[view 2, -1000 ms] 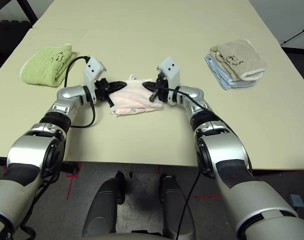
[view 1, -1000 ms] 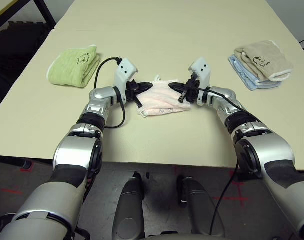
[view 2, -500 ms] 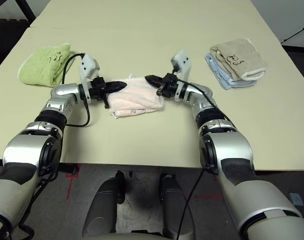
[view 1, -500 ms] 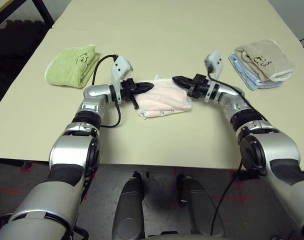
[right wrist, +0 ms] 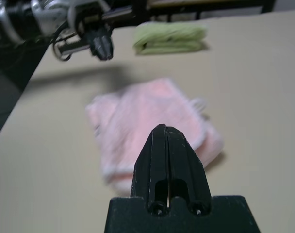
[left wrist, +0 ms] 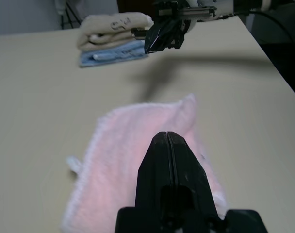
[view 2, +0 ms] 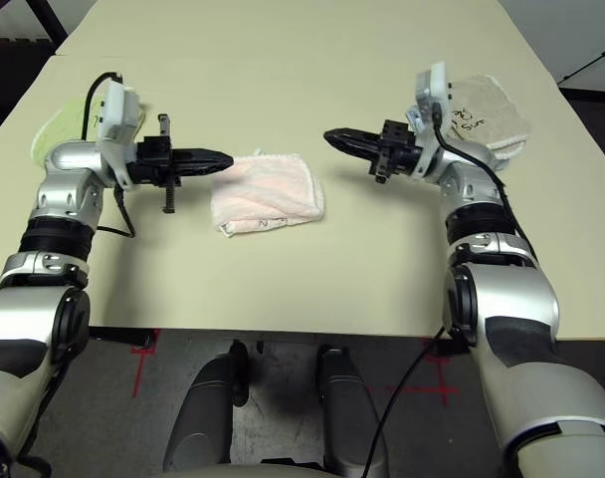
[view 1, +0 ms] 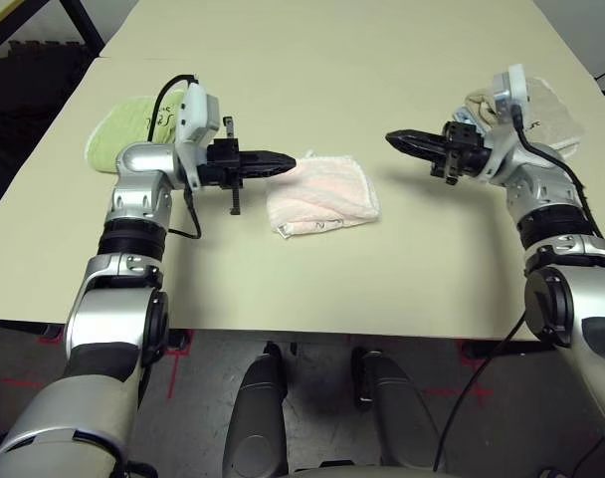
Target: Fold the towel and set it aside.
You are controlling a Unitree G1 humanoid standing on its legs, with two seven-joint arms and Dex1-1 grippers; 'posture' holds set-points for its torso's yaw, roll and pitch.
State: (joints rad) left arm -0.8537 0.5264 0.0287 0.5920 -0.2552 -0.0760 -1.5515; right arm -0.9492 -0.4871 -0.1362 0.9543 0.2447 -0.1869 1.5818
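Near edge of the table (view 1: 312, 289) is bare. Just beyond it the towel (view 1: 320, 193) lies flat, folded into a compact pink bundle with its white edging and small tag toward the near side. It sits between the two hands, touching neither.

Left gripper (view 1: 283, 159): fingers pressed together, holding nothing, pointing level toward the robot's right. The tip hangs just beside the towel's left far corner, above the table and not in contact. Behind this hand, further left, lies a folded green towel (view 1: 123, 134).

Right gripper (view 1: 400, 139): fingers also pressed together and empty, pointing level toward the robot's left. The towel is well apart from this tip, lower and nearer the robot. Behind the right wrist sits a stack of beige and blue towels (view 2: 492, 110) (partly hidden by the wrist camera housing).

Judgement: folding looks done; the bundle is released and both hands are clear. The step in hand is the setting aside, not yet done. Next move calls for one gripper to open, descend onto the bundle's thick folded edge, pinch all layers together, and carry it sideways without letting the fold fall open.
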